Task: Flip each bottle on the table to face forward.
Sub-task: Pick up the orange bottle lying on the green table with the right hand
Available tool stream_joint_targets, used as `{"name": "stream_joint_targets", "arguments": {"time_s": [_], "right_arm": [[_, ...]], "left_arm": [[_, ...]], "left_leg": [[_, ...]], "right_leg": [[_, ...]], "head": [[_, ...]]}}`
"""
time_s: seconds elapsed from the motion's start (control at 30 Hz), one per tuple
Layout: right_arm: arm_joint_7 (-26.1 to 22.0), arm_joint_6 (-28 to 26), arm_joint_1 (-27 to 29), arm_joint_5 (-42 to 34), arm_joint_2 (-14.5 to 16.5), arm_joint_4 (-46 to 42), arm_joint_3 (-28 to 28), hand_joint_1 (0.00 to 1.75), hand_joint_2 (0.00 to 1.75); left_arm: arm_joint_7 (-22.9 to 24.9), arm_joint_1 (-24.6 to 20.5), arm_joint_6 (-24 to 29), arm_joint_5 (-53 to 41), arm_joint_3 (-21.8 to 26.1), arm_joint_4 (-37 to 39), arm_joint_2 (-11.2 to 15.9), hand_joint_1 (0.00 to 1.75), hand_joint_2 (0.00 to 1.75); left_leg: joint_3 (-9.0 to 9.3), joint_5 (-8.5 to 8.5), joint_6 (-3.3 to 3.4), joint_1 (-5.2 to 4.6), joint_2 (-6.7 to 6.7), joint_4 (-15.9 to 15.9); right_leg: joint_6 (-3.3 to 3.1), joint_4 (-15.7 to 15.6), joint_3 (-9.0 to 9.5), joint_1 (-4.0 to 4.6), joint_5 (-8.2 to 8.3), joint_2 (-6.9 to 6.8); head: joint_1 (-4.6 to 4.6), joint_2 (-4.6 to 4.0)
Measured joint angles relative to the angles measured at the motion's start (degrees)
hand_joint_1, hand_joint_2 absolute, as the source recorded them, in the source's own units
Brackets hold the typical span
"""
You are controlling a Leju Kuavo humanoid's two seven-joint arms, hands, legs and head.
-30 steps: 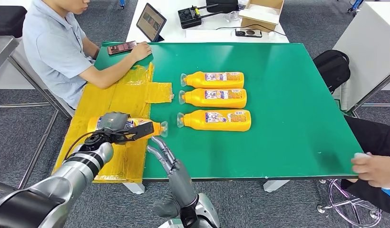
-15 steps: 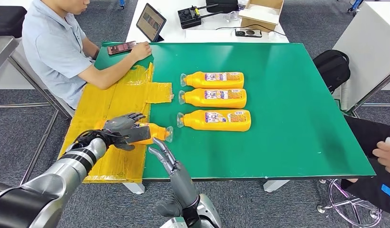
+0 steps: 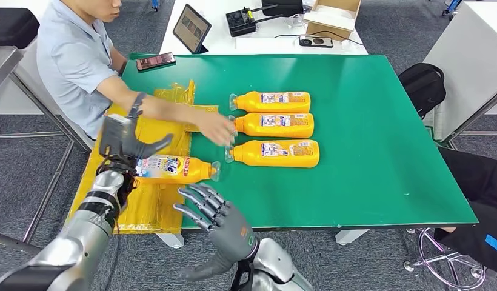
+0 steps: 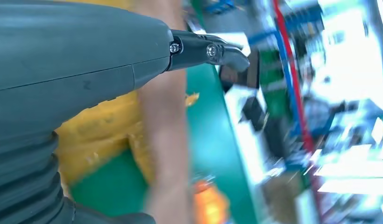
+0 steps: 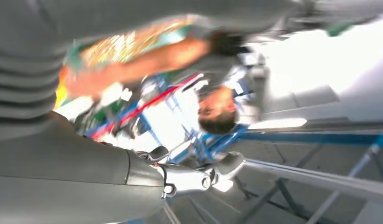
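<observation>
The near bottle (image 3: 173, 168) lies label-up on the yellow sheet (image 3: 150, 124) by the bench's left edge, just below the left hand (image 3: 122, 138) (fingers spread, holding nothing). Right hand (image 3: 219, 218) hovers, fingers spread too.

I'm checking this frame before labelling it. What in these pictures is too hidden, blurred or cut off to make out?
- Fine print on the yellow plastic bottle lying by the left hand: too small to read, head view.
- Middle yellow bottle's cap: covered by the person's hand, head view.
- Whether that hand touches the cap: cannot tell.
- Left wrist view: motion blur; the orange shape cannot be identified.
- Right wrist view: blurred; table contents unclear.
</observation>
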Motion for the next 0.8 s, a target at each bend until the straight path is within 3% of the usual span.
{"name": "stream_joint_targets", "arguments": {"time_s": [0.07, 0.13, 0.33, 0.43, 0.63, 0.8], "right_arm": [[1.18, -0.02, 0.7, 7.28, 0.44, 0.23, -5.82, 0.0, 1.75], [5.44, -0.09, 1.86, 13.13, 0.44, -0.47, -10.28, 0.0, 1.75], [29.49, 1.75, 3.11, 23.65, -3.3, -0.77, -13.82, 0.0, 1.75], [36.26, 3.01, 3.08, 27.46, -5.23, 0.1, -15.52, 0.0, 1.75], [39.79, 4.29, 2.16, 28.85, -8.13, 2.88, -20.52, 0.0, 1.75], [40.56, 6.75, -0.26, 28.49, -9.1, 7.38, -23.66, 0.0, 1.75]], "left_arm": [[1.12, 3.79, 2.76, 5.91, 2.44, -6.06, -1.32, 0.0, 1.75], [1.01, 8.1, 6.7, 9.19, 4.14, -12.02, -2.4, 0.0, 1.75], [-0.71, 21.38, 12.81, 11.56, 7.06, -28.28, -4.92, 0.0, 1.75], [-2.42, 26.52, 15.12, 10.79, 7.92, -35.45, -6.16, 0.0, 1.75], [-3.51, 33.78, 18.59, 8.18, 8.19, -46.6, -7.89, 0.0, 1.75], [-2.78, 36.75, 21.67, 4.2, 7.3, -51.4, -8.63, 0.0, 1.75]], "left_leg": [[0.0, -0.01, 0.0, 0.0, 0.0, 0.0], [0.0, -0.05, 0.0, -0.01, 0.03, 0.0], [-0.09, -0.08, -0.01, 0.0, -0.02, 0.0], [-0.1, -0.08, 0.0, -0.01, 0.0, 0.0], [-0.1, -0.08, 0.0, -0.01, -0.03, 0.0], [-0.09, -0.06, 0.0, 0.0, -0.03, 0.0]], "right_leg": [[0.0, -0.01, 0.01, 0.0, 0.0, 0.0], [0.0, -0.01, 0.0, 0.0, 0.0, 0.02], [0.01, -0.03, -0.07, 0.0, -0.05, 0.0], [0.02, -0.05, -0.07, 0.0, -0.05, 0.0], [0.02, -0.05, -0.05, 0.0, -0.04, -0.01], [0.02, -0.04, -0.04, 0.0, -0.03, -0.02]], "head": [[0.02, 0.0], [0.02, 0.0], [0.02, 0.0], [0.01, 0.0], [-0.01, 0.0], [-0.01, 0.0]]}}
